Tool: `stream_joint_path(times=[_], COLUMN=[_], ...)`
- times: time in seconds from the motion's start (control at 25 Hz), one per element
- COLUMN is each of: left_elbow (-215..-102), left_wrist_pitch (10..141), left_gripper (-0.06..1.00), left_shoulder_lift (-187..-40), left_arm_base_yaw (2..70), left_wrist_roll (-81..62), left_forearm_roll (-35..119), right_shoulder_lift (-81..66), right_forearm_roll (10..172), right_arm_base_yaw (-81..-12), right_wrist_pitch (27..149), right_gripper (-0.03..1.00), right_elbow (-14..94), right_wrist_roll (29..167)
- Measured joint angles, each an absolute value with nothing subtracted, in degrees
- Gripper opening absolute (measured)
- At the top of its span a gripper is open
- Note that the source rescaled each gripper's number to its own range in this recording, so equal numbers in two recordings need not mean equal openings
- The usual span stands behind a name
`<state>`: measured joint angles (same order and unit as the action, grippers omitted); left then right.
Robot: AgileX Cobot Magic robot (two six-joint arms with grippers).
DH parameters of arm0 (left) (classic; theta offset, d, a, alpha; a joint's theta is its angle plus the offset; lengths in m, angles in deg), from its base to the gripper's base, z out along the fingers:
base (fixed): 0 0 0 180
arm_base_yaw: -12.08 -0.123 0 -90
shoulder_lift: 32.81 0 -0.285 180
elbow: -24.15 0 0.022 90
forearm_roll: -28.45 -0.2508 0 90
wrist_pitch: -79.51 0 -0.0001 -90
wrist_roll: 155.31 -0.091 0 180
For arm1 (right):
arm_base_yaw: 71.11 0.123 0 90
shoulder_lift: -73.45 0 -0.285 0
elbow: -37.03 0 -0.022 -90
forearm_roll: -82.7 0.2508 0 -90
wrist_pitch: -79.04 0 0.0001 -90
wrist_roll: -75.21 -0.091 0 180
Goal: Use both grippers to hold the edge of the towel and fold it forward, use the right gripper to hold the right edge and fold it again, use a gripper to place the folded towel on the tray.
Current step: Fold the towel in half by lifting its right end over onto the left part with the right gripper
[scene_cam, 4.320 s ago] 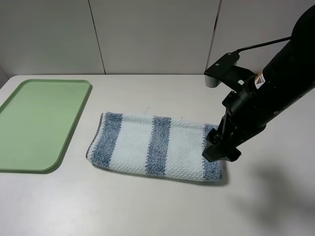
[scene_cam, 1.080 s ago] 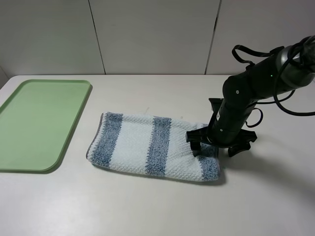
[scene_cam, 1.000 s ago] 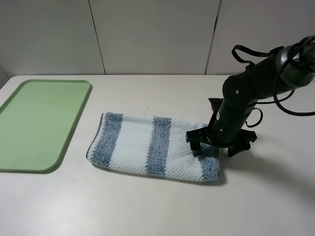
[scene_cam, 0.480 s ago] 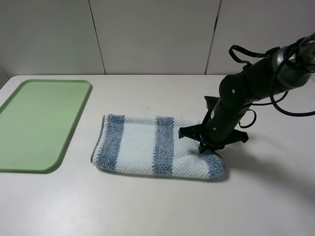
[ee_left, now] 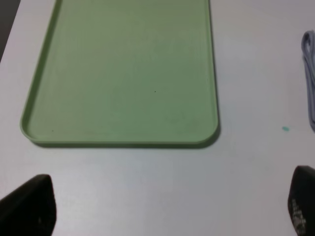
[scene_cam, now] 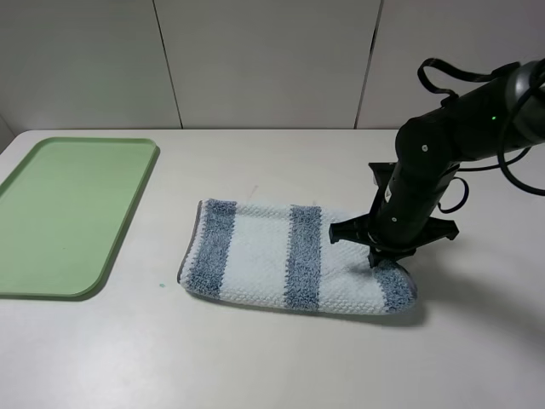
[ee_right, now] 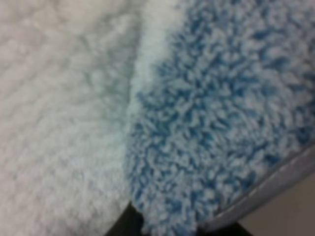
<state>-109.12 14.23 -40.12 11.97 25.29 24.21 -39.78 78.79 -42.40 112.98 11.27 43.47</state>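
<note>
1. One arm shows from the high camera. The right gripper stands nose-down on the right end of the towel, with its tips sunk in the blue-grey end stripe. The towel lies folded in a long strip on the table, to the right of the tray and well apart from it.
2. Left wrist: the left gripper hangs over bare table, its dark fingertips spread wide with nothing between them. The tray lies beyond. An edge of the towel shows at one side, near a small teal speck.
3. Right wrist: towel pile fills the view. The right gripper is pinched onto a bulge of the blue stripe, a dark fingertip showing on each side of it, just beside the grey hem.
</note>
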Motion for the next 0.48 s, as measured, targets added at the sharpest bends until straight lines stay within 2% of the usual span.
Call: stream_joint_path(times=[0.48], left_elbow=[-109.1], left_wrist_pitch=[14.2], left_gripper=[0.93], left_shoulder_lift=[-40.1], left_arm_base_yaw=[12.0], left_wrist_roll=[25.3], left_forearm_roll=[24.2], right_shoulder_lift=[-29.5], right_forearm_roll=[76.0], right_arm_base_yaw=[-51.0], right_wrist_pitch=[120.2], right_gripper=[0.09], right_elbow=[11.3], right_wrist_roll=[44.4])
